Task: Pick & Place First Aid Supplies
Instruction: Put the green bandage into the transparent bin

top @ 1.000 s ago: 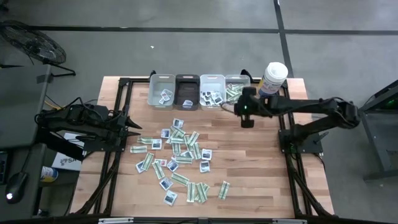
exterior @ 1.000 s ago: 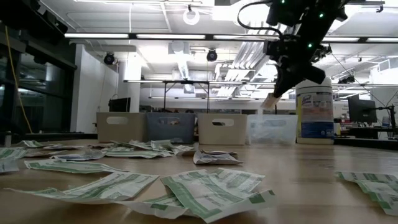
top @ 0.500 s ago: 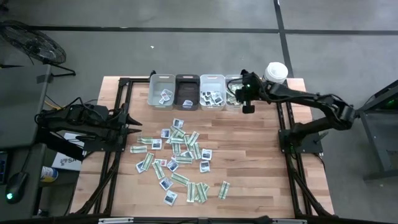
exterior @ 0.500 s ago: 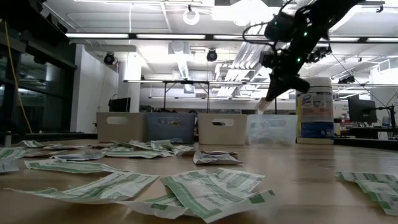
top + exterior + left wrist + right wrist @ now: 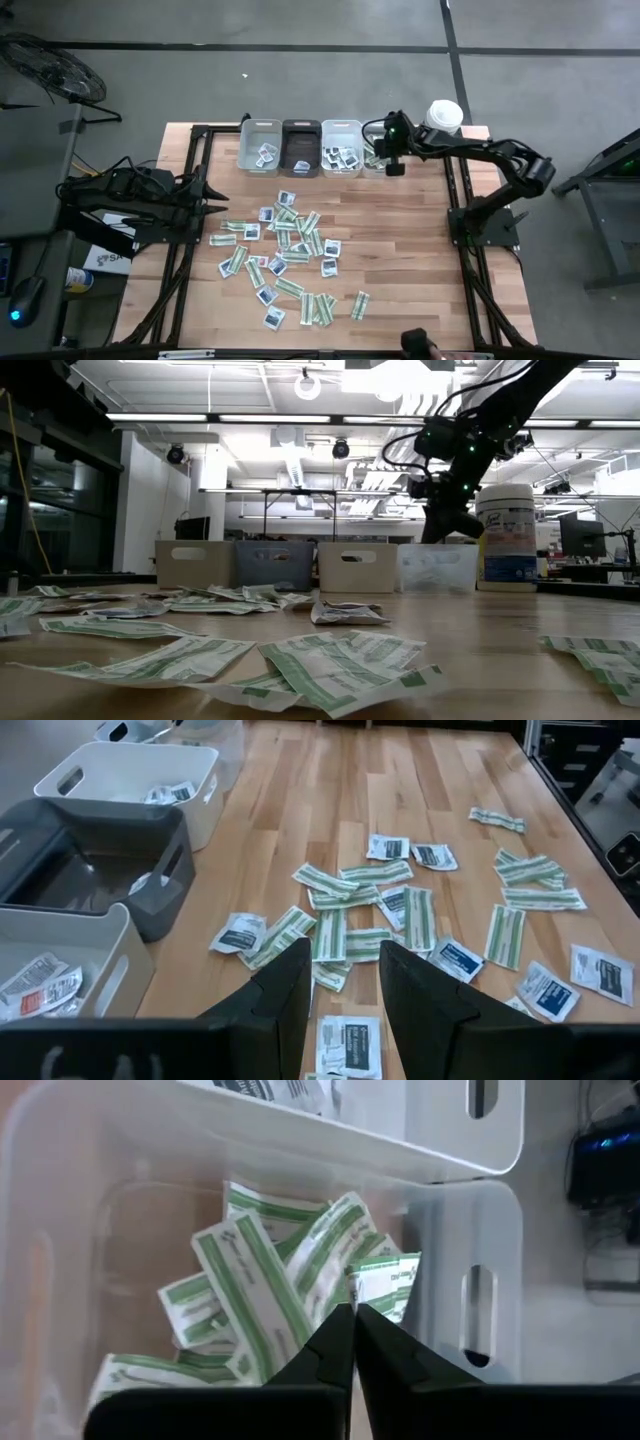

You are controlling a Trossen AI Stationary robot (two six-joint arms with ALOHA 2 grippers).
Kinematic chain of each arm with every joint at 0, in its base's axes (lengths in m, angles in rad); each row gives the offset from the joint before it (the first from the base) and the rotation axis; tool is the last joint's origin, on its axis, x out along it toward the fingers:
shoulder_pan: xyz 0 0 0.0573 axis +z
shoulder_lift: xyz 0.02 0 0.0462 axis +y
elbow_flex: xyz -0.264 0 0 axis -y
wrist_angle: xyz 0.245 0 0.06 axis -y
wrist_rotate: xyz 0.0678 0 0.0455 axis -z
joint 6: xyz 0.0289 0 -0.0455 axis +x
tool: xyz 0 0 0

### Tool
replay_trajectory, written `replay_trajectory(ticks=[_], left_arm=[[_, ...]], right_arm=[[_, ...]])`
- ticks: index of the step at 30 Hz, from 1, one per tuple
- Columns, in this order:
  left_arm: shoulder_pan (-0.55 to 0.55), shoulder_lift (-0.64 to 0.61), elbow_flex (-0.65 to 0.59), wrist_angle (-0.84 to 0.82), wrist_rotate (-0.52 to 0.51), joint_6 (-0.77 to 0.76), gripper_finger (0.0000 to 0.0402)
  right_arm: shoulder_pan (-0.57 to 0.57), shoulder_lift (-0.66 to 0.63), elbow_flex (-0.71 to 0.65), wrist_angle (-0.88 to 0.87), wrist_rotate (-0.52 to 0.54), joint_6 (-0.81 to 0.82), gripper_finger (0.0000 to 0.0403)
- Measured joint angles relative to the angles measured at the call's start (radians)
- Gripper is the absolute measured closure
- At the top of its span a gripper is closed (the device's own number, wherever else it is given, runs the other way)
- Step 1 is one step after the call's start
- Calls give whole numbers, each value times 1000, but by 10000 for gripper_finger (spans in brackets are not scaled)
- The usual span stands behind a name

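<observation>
Over the clear bin (image 5: 376, 150), last of 4 bins at the bench's (image 5: 420, 250) far edge, the right hand (image 5: 392, 160) was held, fingers pressed together on the end of 1 green-and-white packet (image 5: 385, 1275). More green strips (image 5: 250, 1280) were seen inside that bin. Loose packets (image 5: 285, 255) were scattered mid-bench. At the bench's left edge the left hand (image 5: 340, 990) was parked, fingers partly spread, nothing held.
</observation>
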Motion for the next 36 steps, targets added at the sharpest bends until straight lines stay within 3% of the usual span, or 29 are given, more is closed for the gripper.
replay_trajectory(ticks=[9,18,25,36], left_arm=[[0,0,0,-1,-26,1,283],[0,0,0,-3,-26,4,283],[0,0,0,-9,-25,9,283],[0,0,0,-8,-13,76,283]], right_arm=[[-5,0,0,5,-23,-37,328],[20,-16,41,-46,38,119,260],[118,-62,140,-194,70,295,247],[340,-63,273,-433,-42,617,247]])
